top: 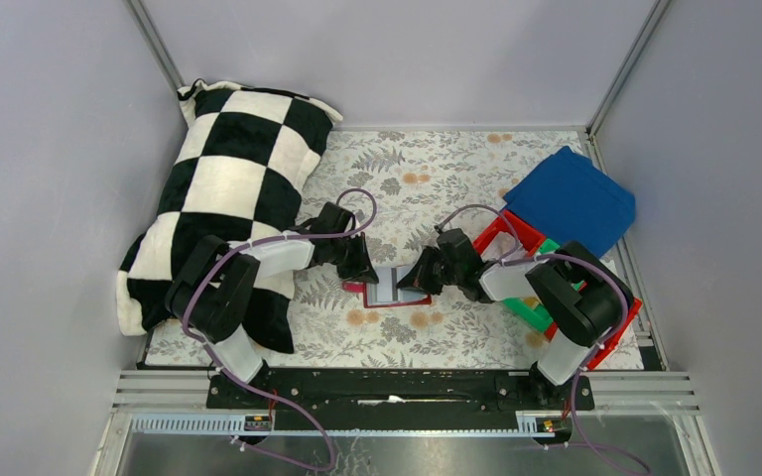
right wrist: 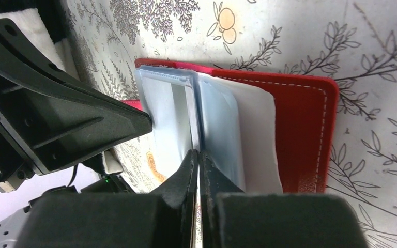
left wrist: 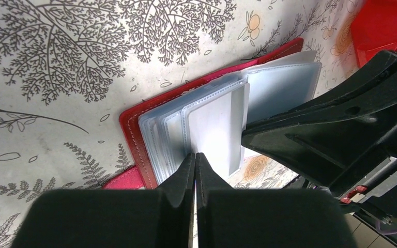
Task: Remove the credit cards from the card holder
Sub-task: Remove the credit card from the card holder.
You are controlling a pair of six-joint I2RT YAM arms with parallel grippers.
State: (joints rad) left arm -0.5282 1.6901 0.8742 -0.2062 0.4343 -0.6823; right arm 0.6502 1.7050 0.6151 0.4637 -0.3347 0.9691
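No words, labels, brand names, numbers or signs can be read in any of the three views. The red card holder shows only plain leather with pale stitching. The clear sleeves inside it show blank grey and pale blue faces with no legible print. The tablecloth carries only a pattern of leaves and flowers, with no lettering.
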